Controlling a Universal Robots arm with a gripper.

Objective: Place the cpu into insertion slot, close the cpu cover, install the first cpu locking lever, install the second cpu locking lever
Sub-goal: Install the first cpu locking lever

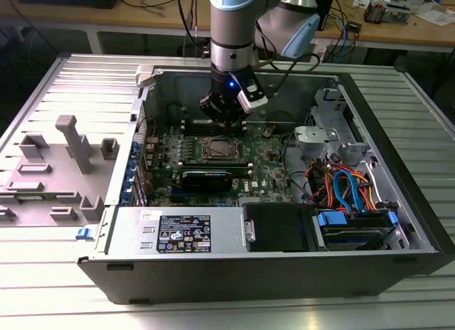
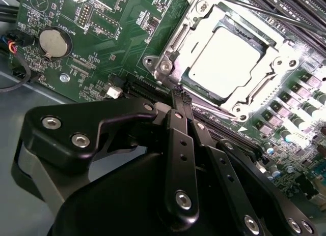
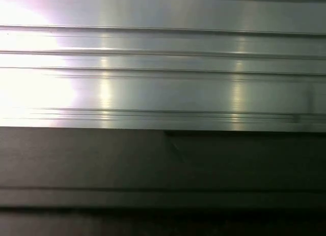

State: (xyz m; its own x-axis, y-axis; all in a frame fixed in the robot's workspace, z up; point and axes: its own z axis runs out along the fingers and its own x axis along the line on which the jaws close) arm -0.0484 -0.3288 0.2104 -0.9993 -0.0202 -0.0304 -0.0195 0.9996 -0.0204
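The cpu (image 2: 225,63) lies flat in the insertion slot (image 2: 170,45) on the green board, its silver top bright. The cpu cover (image 2: 244,96) is down over it, framing the chip through its window. A thin metal lever rod (image 2: 254,13) runs along the slot's far side. My gripper (image 2: 179,93) hovers just beside the slot's edge, its black fingers (image 2: 182,144) pressed together with nothing between them. In the exterior view the gripper (image 1: 226,118) hangs inside the open computer case, right behind the cpu (image 1: 215,148).
Black memory slots (image 1: 213,124) flank the socket, and a long black card (image 1: 206,177) lies in front of it. A coin battery (image 2: 53,42) sits on the board. Drive cages and coloured cables (image 1: 348,191) stand at the exterior view's right. Grey fixtures (image 1: 75,145) stand outside the case.
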